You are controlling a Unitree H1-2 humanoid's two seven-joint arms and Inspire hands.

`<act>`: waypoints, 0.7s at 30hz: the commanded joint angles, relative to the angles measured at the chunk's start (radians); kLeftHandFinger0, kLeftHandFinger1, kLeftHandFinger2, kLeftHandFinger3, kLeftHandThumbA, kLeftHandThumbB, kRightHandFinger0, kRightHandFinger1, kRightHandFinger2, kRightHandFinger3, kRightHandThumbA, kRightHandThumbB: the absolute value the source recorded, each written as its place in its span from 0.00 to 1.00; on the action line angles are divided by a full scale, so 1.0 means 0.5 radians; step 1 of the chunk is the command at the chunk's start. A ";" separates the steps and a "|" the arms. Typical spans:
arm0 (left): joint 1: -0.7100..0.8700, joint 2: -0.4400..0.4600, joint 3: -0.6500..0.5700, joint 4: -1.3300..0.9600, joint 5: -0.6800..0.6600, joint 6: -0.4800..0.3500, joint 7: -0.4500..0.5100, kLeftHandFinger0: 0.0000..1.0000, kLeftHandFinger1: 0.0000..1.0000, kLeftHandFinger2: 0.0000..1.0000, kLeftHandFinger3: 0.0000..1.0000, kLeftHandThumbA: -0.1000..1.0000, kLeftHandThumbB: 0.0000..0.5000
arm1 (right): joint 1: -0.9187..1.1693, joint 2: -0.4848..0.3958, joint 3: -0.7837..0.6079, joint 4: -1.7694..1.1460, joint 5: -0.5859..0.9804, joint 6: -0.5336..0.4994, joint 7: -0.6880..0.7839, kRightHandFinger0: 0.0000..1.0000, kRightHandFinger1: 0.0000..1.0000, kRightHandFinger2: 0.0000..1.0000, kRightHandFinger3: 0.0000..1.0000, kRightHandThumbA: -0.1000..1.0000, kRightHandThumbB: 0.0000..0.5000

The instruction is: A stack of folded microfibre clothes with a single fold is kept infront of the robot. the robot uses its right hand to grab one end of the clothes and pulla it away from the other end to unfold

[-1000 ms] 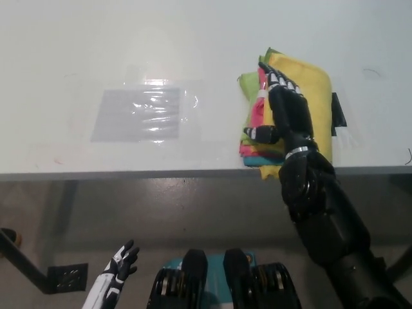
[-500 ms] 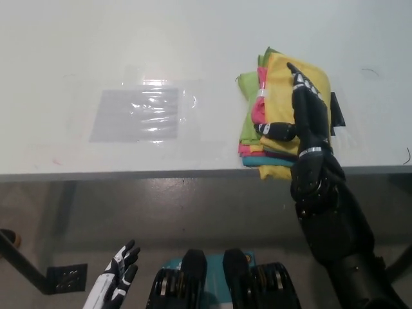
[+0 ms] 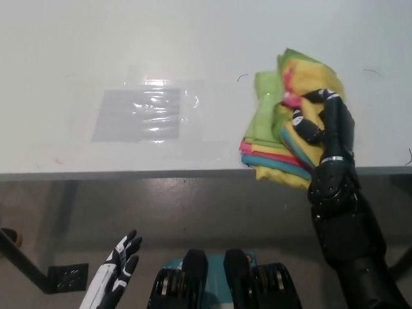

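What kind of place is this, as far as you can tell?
Probably a lab or test workspace: a plain white table, a taped clear plastic sheet, and a stack of coloured cloths.

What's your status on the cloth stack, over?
Right hand shut on yellow top cloth, bunching it. Cloth stack at table edge. Left hand open, low. Nothing obstructing.

Bright overhead light, glare on table (image 3: 193,38)

No readable text, label, brand, number or sign can be made out anywhere, neither on the stack of cloths (image 3: 283,122), nor on the clear plastic sheet (image 3: 143,114), nor on the white worktop (image 3: 96,51).
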 commanded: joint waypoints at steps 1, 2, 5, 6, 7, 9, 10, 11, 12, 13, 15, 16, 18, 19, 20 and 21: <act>-0.027 0.035 -0.004 -0.024 -0.024 -0.102 -0.045 1.00 1.00 1.00 1.00 0.91 0.64 | -0.035 -0.032 -0.048 0.075 0.150 -0.108 -0.098 0.00 0.36 0.73 0.67 0.00 0.40; -0.031 0.035 -0.001 -0.023 -0.023 -0.100 -0.046 1.00 1.00 1.00 1.00 0.91 0.63 | -0.038 -0.036 -0.053 0.095 0.169 -0.129 -0.107 0.00 0.37 0.74 0.68 0.00 0.40; -0.027 0.036 0.001 -0.020 -0.019 -0.109 -0.046 1.00 1.00 1.00 1.00 0.90 0.60 | -0.028 -0.039 -0.051 0.100 0.195 -0.176 -0.138 0.00 0.36 0.74 0.68 0.00 0.40; -0.021 0.036 0.002 -0.020 -0.016 -0.117 -0.044 1.00 1.00 1.00 1.00 0.90 0.59 | -0.022 -0.042 -0.048 0.105 0.204 -0.209 -0.150 0.00 0.36 0.74 0.68 0.00 0.39; -0.017 0.036 0.002 -0.023 -0.013 -0.117 -0.043 1.00 1.00 1.00 1.00 0.90 0.59 | -0.015 -0.045 -0.052 0.104 0.222 -0.254 -0.166 0.00 0.36 0.74 0.68 0.00 0.39; -0.013 0.035 0.003 -0.021 -0.015 -0.124 -0.043 1.00 1.00 1.00 1.00 0.90 0.60 | -0.008 -0.034 -0.088 0.100 0.288 -0.355 -0.203 0.00 0.34 0.73 0.68 0.00 0.40; -0.012 0.037 0.003 -0.022 -0.017 -0.127 -0.045 1.00 1.00 1.00 1.00 0.90 0.59 | -0.006 -0.029 -0.102 0.102 0.312 -0.402 -0.221 0.00 0.32 0.70 0.68 0.00 0.40; -0.011 0.038 0.003 -0.023 -0.019 -0.129 -0.048 1.00 1.00 1.00 1.00 0.90 0.59 | -0.003 -0.024 -0.120 0.104 0.340 -0.459 -0.242 0.00 0.29 0.68 0.68 0.00 0.41; -0.011 0.038 0.002 -0.026 -0.023 -0.129 -0.051 1.00 1.00 1.00 1.00 0.90 0.57 | -0.004 0.003 -0.205 0.111 0.432 -0.616 -0.335 0.00 0.20 0.55 0.61 0.00 0.43; -0.011 0.037 0.003 -0.026 -0.022 -0.130 -0.051 1.00 1.00 1.00 1.00 0.90 0.57 | -0.007 0.008 -0.222 0.119 0.444 -0.658 -0.362 0.00 0.11 0.47 0.56 0.00 0.43; -0.012 0.035 0.006 -0.020 -0.026 -0.132 -0.049 1.00 1.00 1.00 1.00 0.89 0.57 | -0.017 0.044 -0.342 0.124 0.555 -0.843 -0.470 0.00 0.09 0.50 0.56 0.00 0.38; -0.012 0.035 0.009 -0.019 -0.030 -0.131 -0.049 1.00 1.00 1.00 1.00 0.90 0.58 | -0.023 0.069 -0.428 0.118 0.652 -0.941 -0.493 0.00 0.09 0.50 0.57 0.00 0.37; -0.007 0.034 0.012 -0.020 -0.036 -0.135 -0.047 1.00 1.00 1.00 1.00 0.89 0.57 | -0.043 0.100 -0.573 0.123 0.841 -1.061 -0.478 0.00 0.08 0.48 0.57 0.00 0.30; -0.006 0.033 0.012 -0.021 -0.032 -0.134 -0.046 1.00 1.00 1.00 1.00 0.89 0.57 | -0.057 0.120 -0.664 0.121 0.956 -1.106 -0.470 0.00 0.06 0.45 0.55 0.00 0.28; 0.000 0.038 0.014 -0.019 -0.008 -0.141 -0.034 1.00 1.00 1.00 1.00 0.91 0.56 | -0.090 0.155 -0.820 0.101 1.173 -1.154 -0.455 0.00 0.08 0.48 0.59 0.00 0.20; 0.003 0.039 0.016 -0.024 -0.004 -0.134 -0.032 1.00 1.00 1.00 1.00 0.91 0.55 | -0.108 0.165 -0.915 0.083 1.301 -1.168 -0.442 0.00 0.10 0.51 0.64 0.00 0.19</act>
